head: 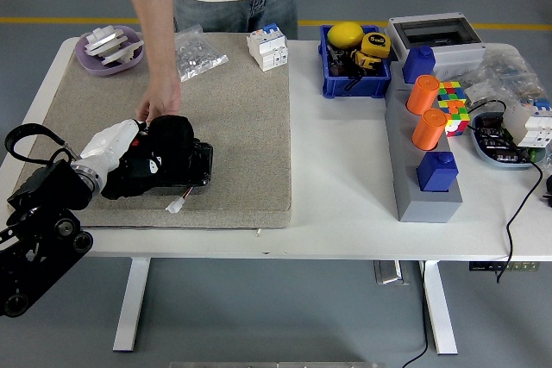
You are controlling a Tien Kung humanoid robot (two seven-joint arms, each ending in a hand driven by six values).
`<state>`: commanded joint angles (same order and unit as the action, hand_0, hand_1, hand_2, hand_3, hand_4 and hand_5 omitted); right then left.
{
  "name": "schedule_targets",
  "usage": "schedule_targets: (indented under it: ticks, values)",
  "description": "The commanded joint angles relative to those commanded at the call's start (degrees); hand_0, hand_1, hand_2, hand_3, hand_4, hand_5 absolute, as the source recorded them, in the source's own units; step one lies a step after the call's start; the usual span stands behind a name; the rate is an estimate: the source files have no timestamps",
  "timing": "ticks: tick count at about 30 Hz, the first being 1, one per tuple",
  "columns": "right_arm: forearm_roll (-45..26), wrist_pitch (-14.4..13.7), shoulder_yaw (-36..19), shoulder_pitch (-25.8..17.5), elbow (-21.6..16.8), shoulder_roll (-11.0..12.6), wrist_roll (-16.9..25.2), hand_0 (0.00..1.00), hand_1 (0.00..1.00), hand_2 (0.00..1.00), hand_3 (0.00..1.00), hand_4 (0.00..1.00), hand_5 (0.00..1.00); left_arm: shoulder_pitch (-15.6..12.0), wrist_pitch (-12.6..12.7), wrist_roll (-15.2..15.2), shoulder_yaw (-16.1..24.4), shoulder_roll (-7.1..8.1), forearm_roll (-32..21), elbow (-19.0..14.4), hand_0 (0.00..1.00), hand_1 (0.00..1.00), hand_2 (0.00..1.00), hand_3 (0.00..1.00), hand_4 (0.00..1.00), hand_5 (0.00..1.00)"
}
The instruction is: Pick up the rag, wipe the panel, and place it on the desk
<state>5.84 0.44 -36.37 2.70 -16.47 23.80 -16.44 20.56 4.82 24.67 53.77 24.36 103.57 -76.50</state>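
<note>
While the left hand [168,140] grips the rag [159,161] on the panel [233,127] near the bench's left edge, press flat, stroke evenly, avoid the person's hand [159,105].

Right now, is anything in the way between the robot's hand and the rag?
No. The left hand already lies on the black rag on the black panel. A person's hand touches the same spot from the far side, so it is close but not between them.
</note>
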Motion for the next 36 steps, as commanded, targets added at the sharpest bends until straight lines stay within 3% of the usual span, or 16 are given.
schedule_targets:
  ticks: [20, 36]
  values:
    - [0.0, 0.1, 0.0, -0.2, 0.0, 0.0, 0.0, 0.759, 0.721, 0.718, 0.648, 0.983, 0.476, -4.0, -0.7, -0.3, 10.4, 2.91, 2.2, 2.3, 0.235, 0.262, 0.528, 0.477, 0.263, 0.002]
    - [0.0, 0.1, -0.1, -0.3, 0.0, 0.1, 0.0, 0.759, 0.721, 0.718, 0.648, 0.984, 0.474, -5.3, -1.4, -0.1, 13.5, 3.87, 3.1, 2.8, 0.236, 0.262, 0.527, 0.476, 0.260, 0.002]
